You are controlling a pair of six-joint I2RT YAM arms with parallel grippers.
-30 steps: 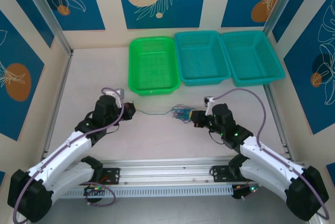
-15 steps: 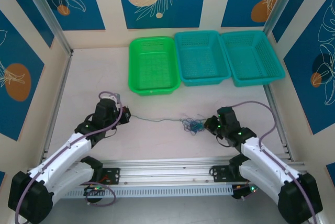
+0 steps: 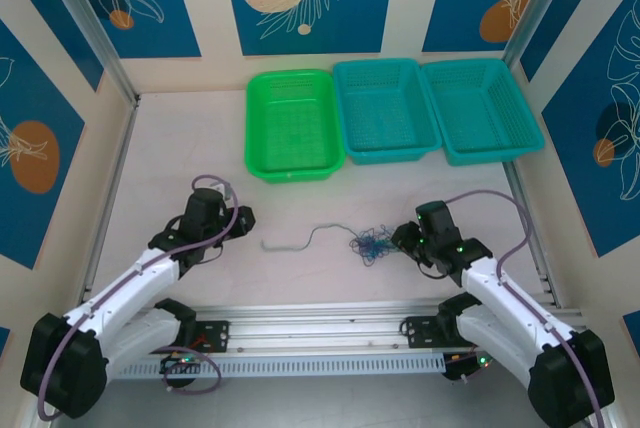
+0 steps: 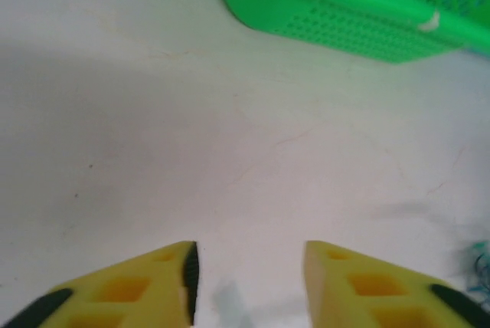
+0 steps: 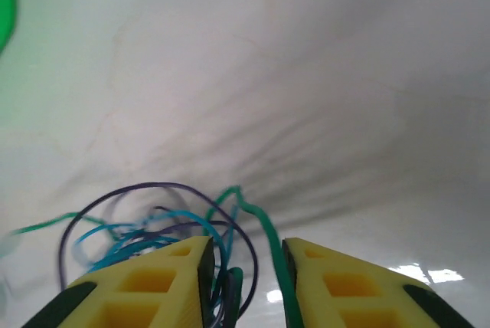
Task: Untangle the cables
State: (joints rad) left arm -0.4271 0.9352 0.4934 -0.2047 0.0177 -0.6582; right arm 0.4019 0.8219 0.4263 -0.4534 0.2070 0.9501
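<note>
The cables are a small knot of thin blue, teal and dark strands lying on the table in the top view. One loose strand trails left from the knot in a slack curve. My left gripper stands just left of that strand's end; in the left wrist view it is open over bare table. My right gripper sits at the knot's right side. In the right wrist view it is open, with loops of the cables and a green strand running through the gap.
A green basket and two teal baskets stand in a row at the back of the table. The green basket lies ahead of the left gripper. Metal frame posts and walls bound both sides.
Both grippers have opened. The strand that was stretched taut between them has fallen slack onto the table. The right gripper drew the knot rightward and is still moving.
</note>
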